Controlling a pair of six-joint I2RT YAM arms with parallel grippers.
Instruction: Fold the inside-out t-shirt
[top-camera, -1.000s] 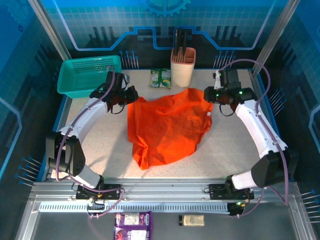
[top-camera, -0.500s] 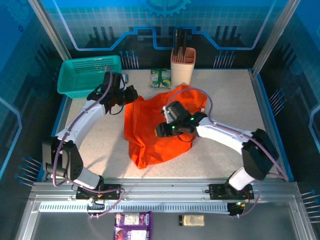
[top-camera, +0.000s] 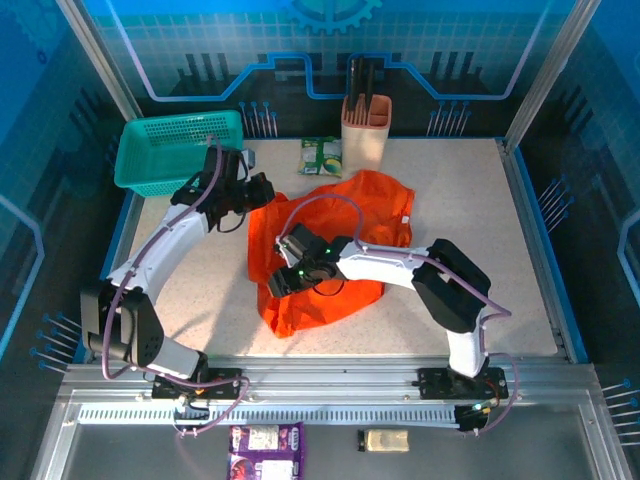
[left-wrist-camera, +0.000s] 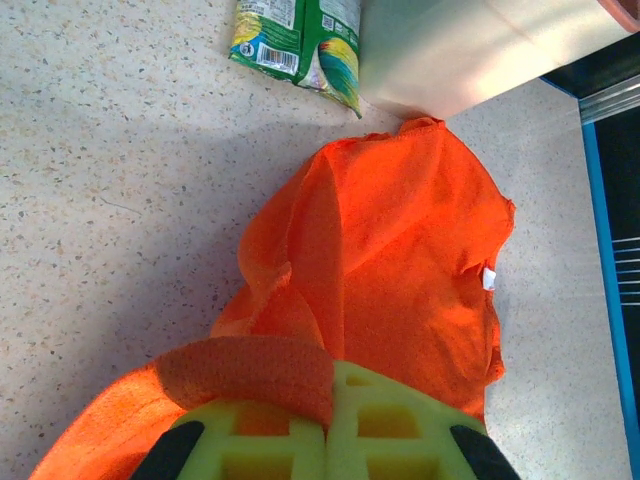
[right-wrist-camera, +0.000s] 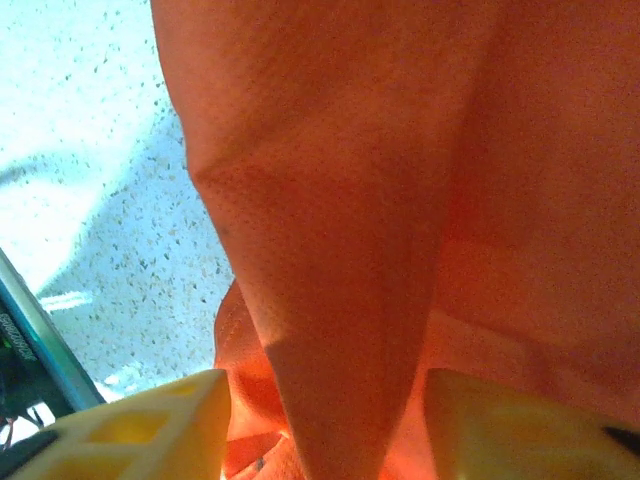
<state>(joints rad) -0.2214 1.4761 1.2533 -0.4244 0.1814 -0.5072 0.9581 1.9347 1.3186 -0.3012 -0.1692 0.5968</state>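
Observation:
The inside-out t-shirt (top-camera: 378, 205) is a bright orange, crumpled heap in the middle of the table. My left gripper (top-camera: 262, 192) is at its back left corner, shut on a rolled hem (left-wrist-camera: 250, 365); the cloth (left-wrist-camera: 400, 260) spreads away from the left gripper (left-wrist-camera: 330, 380), with a small white tag (left-wrist-camera: 488, 278) at its far edge. My right gripper (top-camera: 280, 278) reaches across the shirt to its left part. Its jaws stand open, and a raised fold of orange cloth (right-wrist-camera: 350, 200) runs between the yellow fingers (right-wrist-camera: 170, 420) of the right gripper (right-wrist-camera: 328, 390).
A teal mesh basket (top-camera: 175, 150) stands at the back left, close behind the left arm. A green packet (top-camera: 322, 156) and a beige holder (top-camera: 365, 130) sit at the back, just beyond the shirt. Bare tabletop (top-camera: 490, 240) lies to the right.
The right arm has swung from the back right across the shirt to its left part, leaving the right edge it was at. The shirt has bunched leftward. The left gripper keeps its hold.

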